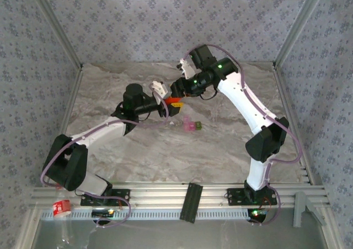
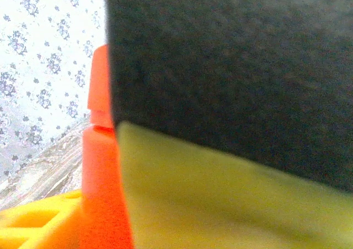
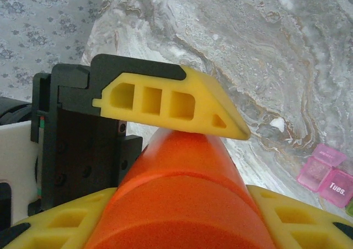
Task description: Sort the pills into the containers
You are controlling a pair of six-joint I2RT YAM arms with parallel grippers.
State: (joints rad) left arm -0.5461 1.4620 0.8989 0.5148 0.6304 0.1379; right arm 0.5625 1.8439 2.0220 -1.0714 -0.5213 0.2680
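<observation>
Much of what you would have wanted to check was hidden. In the left wrist view a blurred black-and-yellow finger (image 2: pixel 220 150) sat right against the lens, and beside it a strip of the orange bottle (image 2: pixel 102 177) showed, its narrower cap end uppermost. The left gripper (image 1: pixel 166 108) had one yellow finger (image 3: pixel 171 103) resting on the bottle's far end. Its other finger lay behind the bottle, so you could not tell whether those jaws were closed on it or standing off.

The right gripper (image 1: pixel 182 92) was plainer. Its yellow fingers (image 3: pixel 60 224) flanked the bottle on both sides at the bottom of its own camera's view, clamped on the orange body, with the bottle lifted above the marbled table (image 1: pixel 165 155). The bottle's near end was cut off by the frame.

The containers (image 3: pixel 325 174) lay on the table, below and just beside the two meeting grippers, apart from both. The pink compartment bore a label reading "Tues."; the green one was clipped by the frame edge there, though from above you could see it joined to the pink (image 1: pixel 191 125).

A small white fleck (image 3: pixel 278 124) rested on the table near the containers, too small to say whether it was a pill. Whether either compartment held anything could not be made out.
</observation>
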